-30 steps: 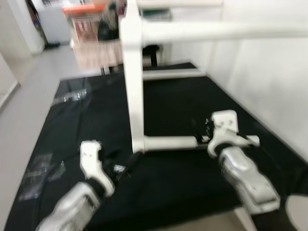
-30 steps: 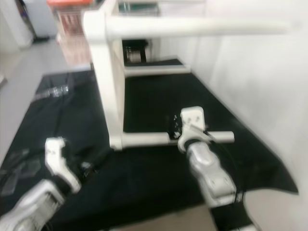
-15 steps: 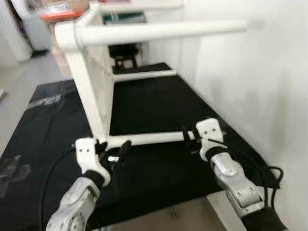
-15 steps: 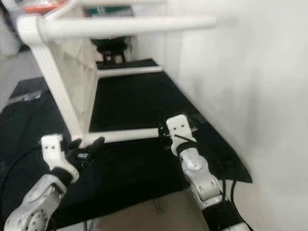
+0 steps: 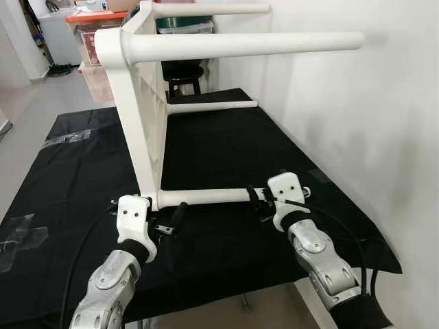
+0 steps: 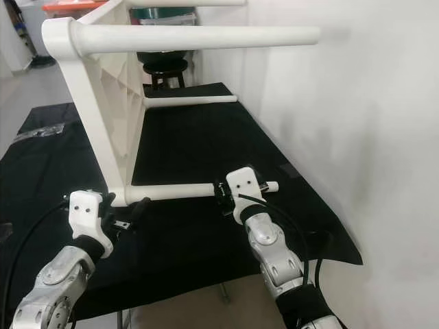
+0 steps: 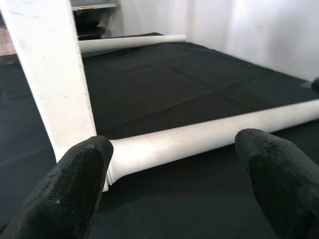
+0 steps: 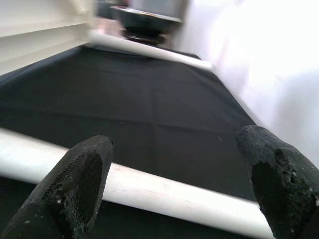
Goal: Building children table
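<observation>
The white children's table (image 5: 140,103) lies on its side on a black cloth (image 5: 226,144), its top standing upright and its round legs pointing right. The near lower leg (image 5: 206,197) rests on the cloth. My left gripper (image 5: 168,221) is open just in front of where this leg meets the top; in the left wrist view the leg (image 7: 199,139) runs across just beyond the spread fingers (image 7: 75,189). My right gripper (image 5: 259,203) is open at the leg's free end, and the leg (image 8: 149,191) crosses between its fingers (image 8: 79,179).
A white wall (image 5: 357,137) runs close along the right. A black stool (image 5: 182,72) and storage boxes (image 5: 92,41) stand behind the cloth. Clear strips of tape lie at the cloth's left edge. A black cable (image 5: 374,267) loops by my right arm.
The camera has swung and the picture has sharpened. My left gripper has come forward to the base of the near lower leg. The right gripper has moved down to that leg's end.
</observation>
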Robot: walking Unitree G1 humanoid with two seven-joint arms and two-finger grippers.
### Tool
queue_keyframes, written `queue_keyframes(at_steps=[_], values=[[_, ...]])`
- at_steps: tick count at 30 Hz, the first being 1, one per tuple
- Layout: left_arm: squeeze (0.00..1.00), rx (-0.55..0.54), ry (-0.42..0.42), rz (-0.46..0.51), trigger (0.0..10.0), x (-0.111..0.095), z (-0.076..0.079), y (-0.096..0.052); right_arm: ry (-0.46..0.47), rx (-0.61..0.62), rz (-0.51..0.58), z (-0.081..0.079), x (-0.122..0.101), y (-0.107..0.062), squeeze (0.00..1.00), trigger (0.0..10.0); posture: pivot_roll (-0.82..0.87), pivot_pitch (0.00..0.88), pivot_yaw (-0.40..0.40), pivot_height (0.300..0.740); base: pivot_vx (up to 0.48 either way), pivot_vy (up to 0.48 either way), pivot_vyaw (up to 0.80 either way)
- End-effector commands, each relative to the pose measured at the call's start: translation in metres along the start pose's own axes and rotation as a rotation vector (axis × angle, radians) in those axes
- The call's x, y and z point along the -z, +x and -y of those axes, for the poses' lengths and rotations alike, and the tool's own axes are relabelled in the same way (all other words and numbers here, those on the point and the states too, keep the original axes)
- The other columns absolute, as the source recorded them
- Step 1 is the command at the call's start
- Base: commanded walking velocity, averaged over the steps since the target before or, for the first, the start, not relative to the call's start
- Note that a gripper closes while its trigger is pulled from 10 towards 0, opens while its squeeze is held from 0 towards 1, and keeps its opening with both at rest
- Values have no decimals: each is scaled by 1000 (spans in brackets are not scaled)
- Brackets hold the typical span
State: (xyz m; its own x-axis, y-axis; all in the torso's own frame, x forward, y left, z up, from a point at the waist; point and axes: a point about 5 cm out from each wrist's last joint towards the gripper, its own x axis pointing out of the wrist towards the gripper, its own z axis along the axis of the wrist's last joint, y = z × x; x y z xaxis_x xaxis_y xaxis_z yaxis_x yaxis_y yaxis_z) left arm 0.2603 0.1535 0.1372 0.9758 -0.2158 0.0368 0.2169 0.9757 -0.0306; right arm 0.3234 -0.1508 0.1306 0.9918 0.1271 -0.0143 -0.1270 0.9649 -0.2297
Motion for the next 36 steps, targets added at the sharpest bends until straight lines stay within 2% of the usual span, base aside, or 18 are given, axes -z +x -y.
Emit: queue_keyframes(at_steps=[1, 2, 5, 8, 13, 18, 26, 28, 32, 33, 36], values=[[0, -5, 38, -34, 10000, 6, -3, -1, 59, 25, -19, 4, 3, 1, 0, 10000, -58, 0, 14, 740, 0, 0, 0], [0, -5, 38, -34, 10000, 6, -3, -1, 59, 25, -19, 4, 3, 1, 0, 10000, -58, 0, 14, 740, 0, 0, 0], [0, -5, 51, -26, 10000, 7, -3, -1, 146, 36, -70, 9, 13, -4, 0, 10000, -62, 0, 20, 740, 85, 0, -267], [0, 1, 52, -20, 10000, 7, -2, 0, 171, 30, -61, 8, 13, -4, 0, 10000, -62, 0, 20, 740, 285, 0, -533], [0, 19, 60, -17, 10000, 6, -1, 1, 131, -2, -35, 3, 9, -2, 0, 10000, -58, 0, 23, 740, 361, 0, 0], [0, 21, 70, -13, 10000, 7, -1, 0, 153, -20, -34, 2, 9, 0, 0, 10000, -55, 0, 21, 740, 364, 0, -530], [0, 24, 84, -12, 10000, 7, 0, 0, 178, -35, -30, 2, 8, 0, 0, 10000, -57, 0, 24, 740, 369, 0, 0], [0, 12, 112, -12, 10000, 7, 0, 0, 187, -70, -2, -1, 6, -2, 0, 10000, -57, 0, 23, 740, 124, 0, 672], [0, 2, 155, -26, 10000, 6, 3, -4, 185, -75, -11, -1, 8, -2, 0, 10000, -61, 0, 24, 740, 0, 0, 136], [0, 3, 187, -37, 10000, 6, 6, -7, 184, -75, -15, -1, 8, -1, 0, 10000, -61, 0, 24, 740, 0, 0, 0], [0, 1, 202, -42, 10000, 5, 9, -10, 181, -75, -19, 0, 9, -2, 0, 10000, -59, 0, 24, 740, 0, 0, 0]])
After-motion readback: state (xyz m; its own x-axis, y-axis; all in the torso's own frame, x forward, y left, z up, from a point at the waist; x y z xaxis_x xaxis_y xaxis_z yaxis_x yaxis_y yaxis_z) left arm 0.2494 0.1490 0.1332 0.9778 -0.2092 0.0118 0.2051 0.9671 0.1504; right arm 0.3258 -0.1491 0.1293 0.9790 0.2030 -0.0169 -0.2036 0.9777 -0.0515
